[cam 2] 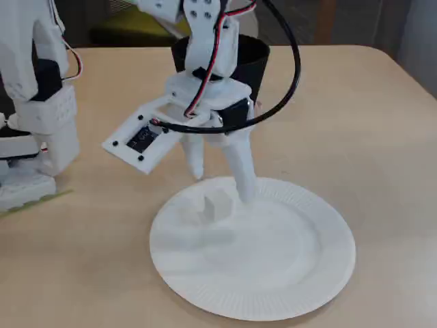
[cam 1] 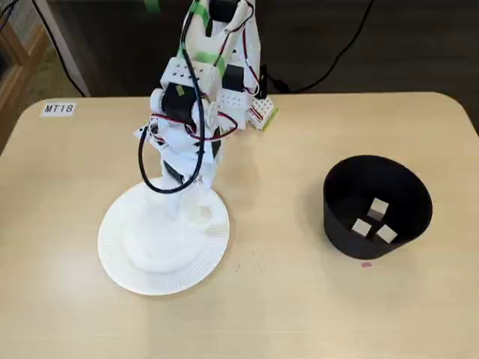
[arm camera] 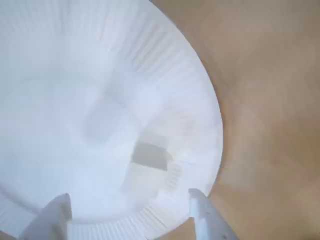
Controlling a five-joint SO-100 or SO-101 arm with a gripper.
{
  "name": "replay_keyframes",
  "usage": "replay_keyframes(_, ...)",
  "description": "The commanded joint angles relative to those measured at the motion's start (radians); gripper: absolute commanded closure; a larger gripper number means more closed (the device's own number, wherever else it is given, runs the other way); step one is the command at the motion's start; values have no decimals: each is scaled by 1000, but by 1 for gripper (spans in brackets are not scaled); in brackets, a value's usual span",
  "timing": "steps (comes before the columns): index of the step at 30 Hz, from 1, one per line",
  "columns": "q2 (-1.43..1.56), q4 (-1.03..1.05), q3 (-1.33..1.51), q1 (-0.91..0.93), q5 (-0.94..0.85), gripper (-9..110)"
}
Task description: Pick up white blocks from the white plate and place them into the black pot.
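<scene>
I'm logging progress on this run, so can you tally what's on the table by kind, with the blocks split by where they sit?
White blocks in the black pot: 3
White blocks on the white plate: 1
Black pots: 1
White plates: 1
Total: 6

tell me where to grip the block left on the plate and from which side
Grip the white block across its two flat opposite sides, coming straight down from above. It is a small cube lying flat near the rim of the white plate, and the open gripper already hangs above it.
</scene>
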Motion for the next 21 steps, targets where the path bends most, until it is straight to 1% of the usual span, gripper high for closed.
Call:
replay_keyframes(1, -35, 2, -67, 5, 3, 69)
replay_keyframes(4, -84, 0, -84, 2, 23, 72)
replay_keyframes(7, -137, -9, -97, -8, 58, 88)
replay_keyframes(9, -187, -12, -127, -14, 60, 102)
replay_keyframes(10, -210, -12, -146, -15, 54, 104)
replay_keyframes(17, -229, -115, -202, -32, -15, 104)
replay_keyframes(19, -212, -124, -278, -29, -69, 104)
replay_keyframes(21, -176, -137, -422, -28, -166, 104)
